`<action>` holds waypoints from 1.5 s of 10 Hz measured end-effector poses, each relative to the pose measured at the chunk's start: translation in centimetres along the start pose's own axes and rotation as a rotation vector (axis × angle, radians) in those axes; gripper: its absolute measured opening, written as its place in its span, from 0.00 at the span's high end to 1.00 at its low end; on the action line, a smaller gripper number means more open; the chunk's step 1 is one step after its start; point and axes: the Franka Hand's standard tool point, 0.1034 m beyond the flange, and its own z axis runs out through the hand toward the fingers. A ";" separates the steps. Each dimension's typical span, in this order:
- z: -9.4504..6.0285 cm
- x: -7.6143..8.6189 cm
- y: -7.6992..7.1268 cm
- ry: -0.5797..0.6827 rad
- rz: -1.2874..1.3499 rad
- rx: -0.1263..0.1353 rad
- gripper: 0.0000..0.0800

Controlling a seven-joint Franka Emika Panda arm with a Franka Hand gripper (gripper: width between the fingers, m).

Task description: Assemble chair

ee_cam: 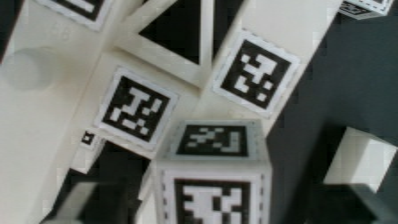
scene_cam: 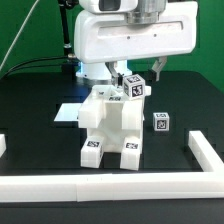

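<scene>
The partly built white chair (scene_cam: 110,125) stands mid-table, with square tags on its front feet. My gripper (scene_cam: 128,82) is right above its upper right corner, closing on a small tagged white block (scene_cam: 134,88) at the top of the chair. In the wrist view the block (ee_cam: 214,185) sits in the gap between the dark fingers (ee_cam: 80,200), and my gripper (ee_cam: 214,205) sits over the chair's tagged slabs (ee_cam: 139,100). A loose tagged cube (scene_cam: 160,122) lies on the table at the exterior view's right of the chair.
White border rails run along the front (scene_cam: 110,185) and the right side (scene_cam: 205,150). The marker board (scene_cam: 68,112) lies flat behind the chair on the exterior view's left. Black table surface surrounds the chair.
</scene>
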 end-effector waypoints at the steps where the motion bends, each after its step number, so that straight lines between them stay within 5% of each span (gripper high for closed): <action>1: 0.0 0.0 0.0 0.000 0.000 0.000 0.50; 2: 0.0 0.0 0.0 0.000 0.000 0.000 0.65; 7: 0.0 0.0 0.0 0.001 0.049 0.001 0.65; 15: 0.0 0.1 -0.1 0.001 0.617 0.005 0.64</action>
